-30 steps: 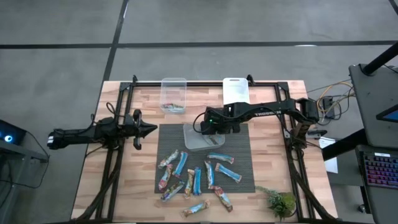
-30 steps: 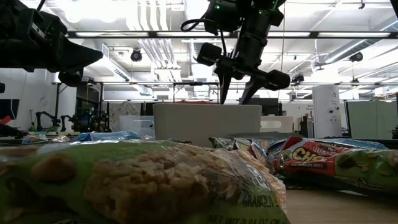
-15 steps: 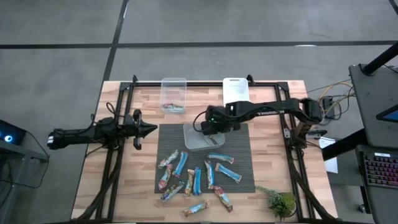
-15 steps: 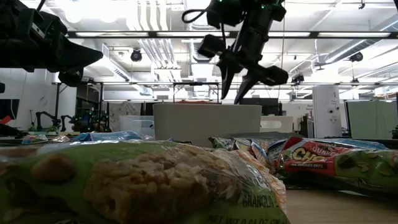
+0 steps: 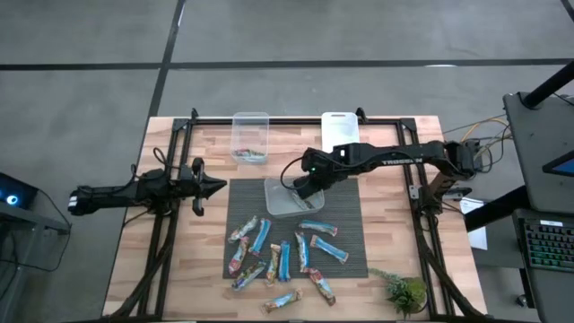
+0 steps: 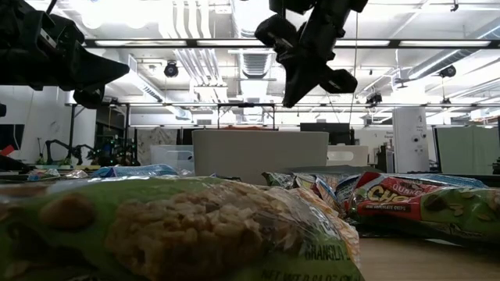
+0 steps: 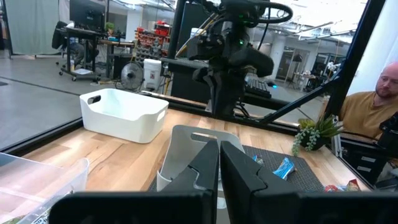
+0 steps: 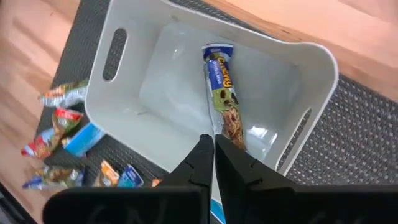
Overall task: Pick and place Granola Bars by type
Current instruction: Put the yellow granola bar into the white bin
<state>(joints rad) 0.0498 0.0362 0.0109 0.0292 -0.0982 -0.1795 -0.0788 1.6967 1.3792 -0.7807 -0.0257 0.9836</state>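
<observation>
Looking at your right gripper, its fingers just snapped closed on nothing above the white bin, so that blue bar counts as sorted.

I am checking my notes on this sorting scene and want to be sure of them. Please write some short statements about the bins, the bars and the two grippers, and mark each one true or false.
1. The white bin on the dark mat holds one bar. True.
2. The right gripper is open wide. False: its fingers are shut together, with nothing between them.
3. The right gripper is above the white bin. True.
4. The left gripper is holding a bar. False: it is shut and empty, waiting at the left side of the table.
5. The clear tub is empty. False: something lies inside it.
</observation>
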